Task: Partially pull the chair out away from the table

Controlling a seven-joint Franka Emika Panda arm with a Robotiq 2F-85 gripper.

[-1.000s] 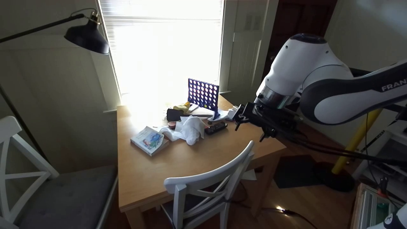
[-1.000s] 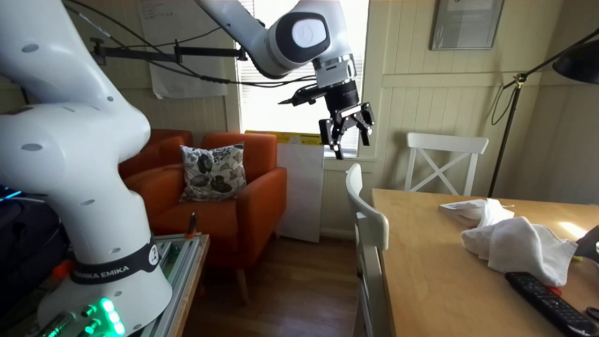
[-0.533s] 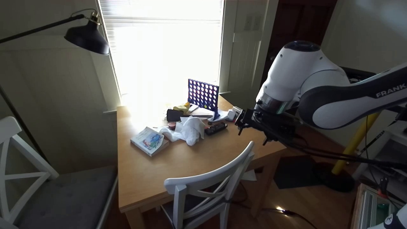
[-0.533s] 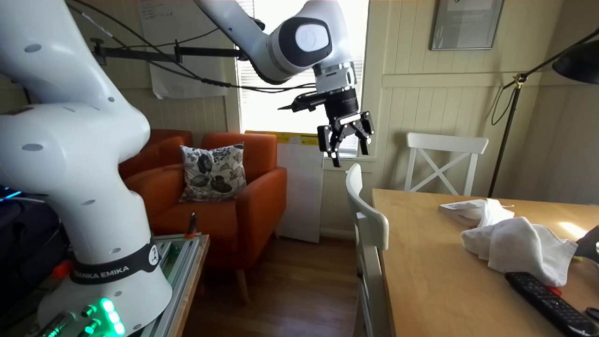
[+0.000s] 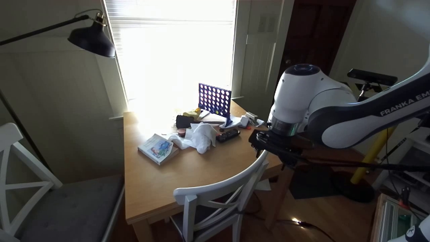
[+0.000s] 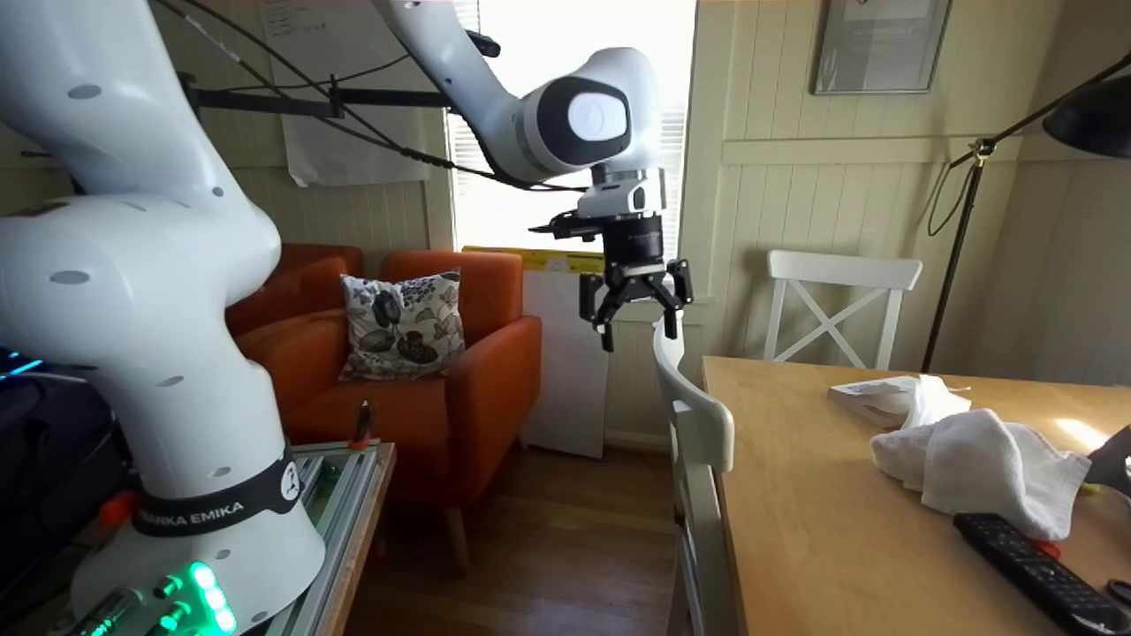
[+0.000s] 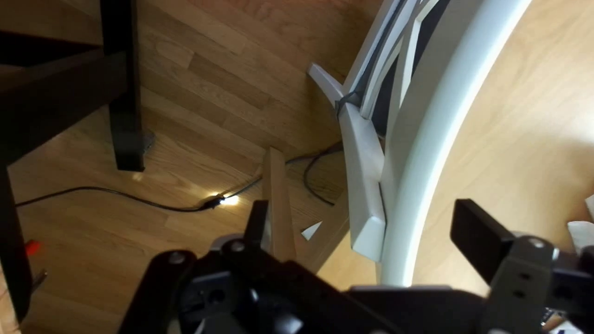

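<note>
The white chair (image 5: 221, 185) stands at the table, its curved top rail beside the table edge; the chair also shows in an exterior view (image 6: 702, 420). The light-brown table (image 5: 201, 169) shows in both exterior views (image 6: 822, 512). My gripper (image 6: 640, 334) points down, open and empty, close to one end of the chair's top rail. In the wrist view the chair's rail (image 7: 434, 144) runs between the spread fingers of my gripper (image 7: 364, 219), nearer the right finger. The table top (image 7: 501, 134) lies to the right there. I cannot tell whether a finger touches the rail.
A book (image 5: 158, 149), white cloth (image 5: 201, 137), remote (image 5: 228, 135) and blue game grid (image 5: 214, 99) are on the table. An X-backed chair (image 6: 839, 269) stands beyond. An orange armchair (image 6: 495, 380) stands behind the arm. A cable (image 7: 176, 208) lies on the floor.
My gripper has moved down toward the end of the chair's top rail and turned to point more straight down. The gripper stays open. The chair and table have not moved.
</note>
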